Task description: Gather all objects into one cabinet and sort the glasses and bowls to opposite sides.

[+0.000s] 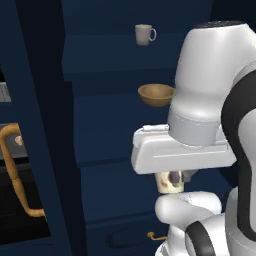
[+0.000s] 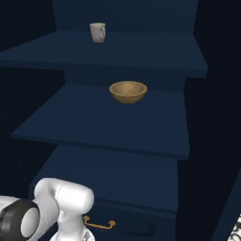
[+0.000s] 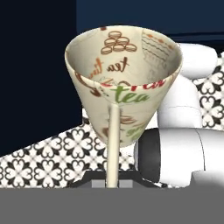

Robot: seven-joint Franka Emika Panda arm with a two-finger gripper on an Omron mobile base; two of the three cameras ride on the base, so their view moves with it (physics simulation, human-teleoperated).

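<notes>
My gripper is shut on the handle of the cream mug, a cup printed with tea words, its mouth facing the hand camera. From the left base view the cream mug peeks out under my hand, low in front of the tall navy cabinet. The tan wooden bowl sits on the middle shelf. One shelf higher stands the grey-beige handled mug. The orange-red cup is out of view.
The open cabinet door with its curved brass-orange handle stands at the left. A low navy drawer with a brass pull lies under the shelves. Patterned floor tiles show beneath the hand.
</notes>
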